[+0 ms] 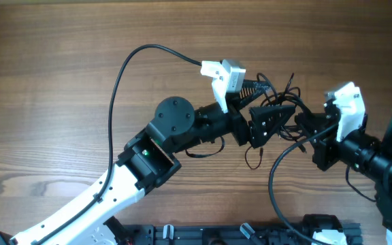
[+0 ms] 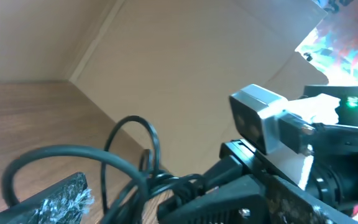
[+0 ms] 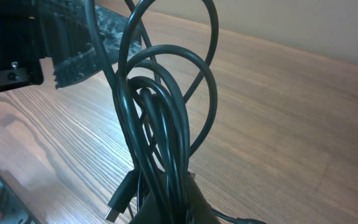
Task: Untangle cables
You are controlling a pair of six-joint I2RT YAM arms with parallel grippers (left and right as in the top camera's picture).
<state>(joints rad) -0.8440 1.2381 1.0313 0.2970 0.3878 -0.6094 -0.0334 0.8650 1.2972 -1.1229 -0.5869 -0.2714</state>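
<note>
The cables (image 1: 279,97) are a tangled bunch of thin black cords at the table's middle right, between my two grippers. My left gripper (image 1: 271,124) reaches in from the left. In the left wrist view its fingers (image 2: 154,202) stand wide apart with cords (image 2: 135,165) looping between them. My right gripper (image 1: 305,126) comes from the right. In the right wrist view it (image 3: 169,205) is shut on a hanging bunch of cords (image 3: 160,124), with a small plug (image 3: 120,200) dangling beside it. The left gripper's ribbed finger (image 3: 73,62) shows at the upper left there.
The left arm's thick black wrist cable (image 1: 122,68) arcs over the wooden table (image 1: 46,102). A thin loop of cord (image 1: 254,160) lies below the grippers. Black equipment (image 1: 237,235) runs along the front edge. A cardboard wall (image 2: 197,62) stands behind.
</note>
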